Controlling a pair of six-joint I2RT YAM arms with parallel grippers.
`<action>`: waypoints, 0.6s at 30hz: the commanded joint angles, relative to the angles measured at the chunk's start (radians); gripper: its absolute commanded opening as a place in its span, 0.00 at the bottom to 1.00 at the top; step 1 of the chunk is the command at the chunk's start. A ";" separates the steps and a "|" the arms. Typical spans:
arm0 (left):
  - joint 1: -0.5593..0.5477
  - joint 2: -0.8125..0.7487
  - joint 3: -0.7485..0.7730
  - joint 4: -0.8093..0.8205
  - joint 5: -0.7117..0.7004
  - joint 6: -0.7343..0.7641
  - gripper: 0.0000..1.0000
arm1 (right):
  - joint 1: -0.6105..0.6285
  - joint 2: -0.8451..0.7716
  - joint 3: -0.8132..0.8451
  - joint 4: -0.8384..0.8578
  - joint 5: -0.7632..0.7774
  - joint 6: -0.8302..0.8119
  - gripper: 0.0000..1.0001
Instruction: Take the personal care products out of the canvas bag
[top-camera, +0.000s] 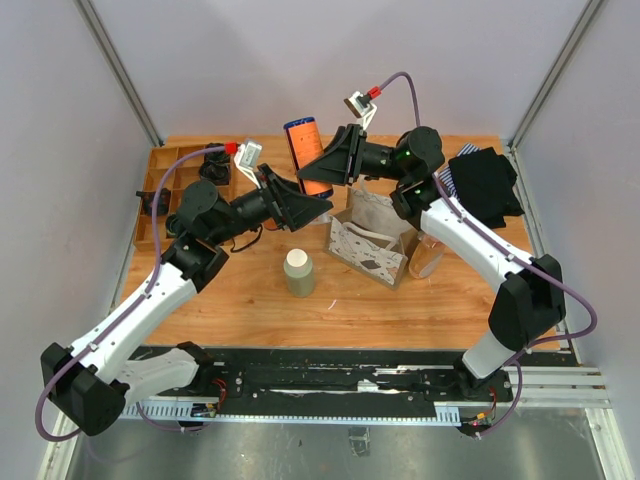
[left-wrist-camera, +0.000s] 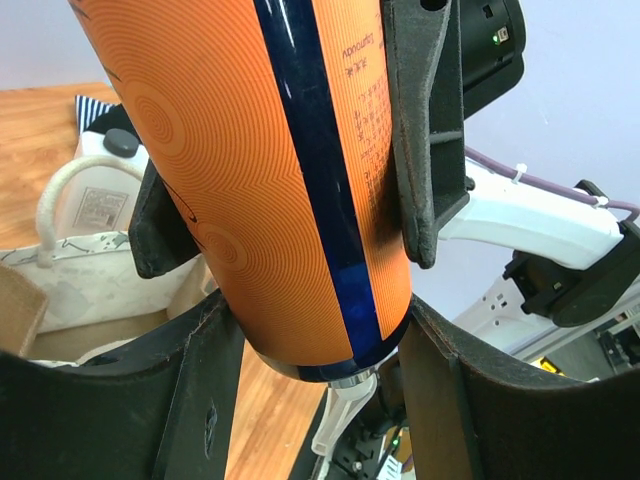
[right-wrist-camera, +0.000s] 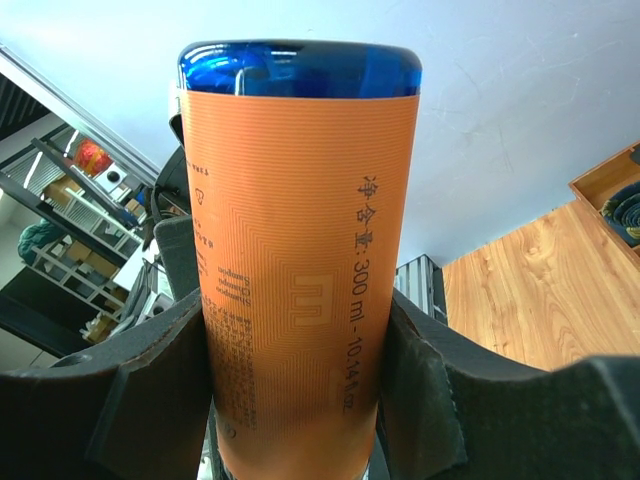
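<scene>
An orange bottle (top-camera: 305, 152) with a blue cap is held in the air behind the canvas bag (top-camera: 372, 240). My right gripper (top-camera: 322, 165) is shut on its middle; the right wrist view shows the bottle (right-wrist-camera: 300, 280) squeezed between both fingers. My left gripper (top-camera: 310, 212) reaches in from the left, and its fingertips press on both sides of the bottle's lower end (left-wrist-camera: 300, 200). An olive-beige bottle (top-camera: 299, 272) with a cream cap stands on the table left of the bag. A clear-looking bottle (top-camera: 428, 258) lies against the bag's right side. The bag's inside is hidden.
A wooden compartment tray (top-camera: 160, 190) with small black objects sits at the back left. A black garment (top-camera: 485, 185) with striped cloth lies at the back right. The bag's whitish panel and rope handle (left-wrist-camera: 60, 200) show to the left of the bottle in the left wrist view.
</scene>
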 joint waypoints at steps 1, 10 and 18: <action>-0.006 -0.034 -0.003 0.038 0.025 -0.046 0.39 | 0.024 -0.013 0.048 0.121 0.060 -0.046 0.01; -0.006 -0.039 -0.032 0.089 0.022 -0.078 0.41 | 0.024 -0.038 -0.002 0.222 0.102 -0.031 0.01; -0.006 -0.014 -0.018 0.092 0.050 -0.082 0.01 | 0.024 -0.010 0.003 0.212 0.067 -0.019 0.15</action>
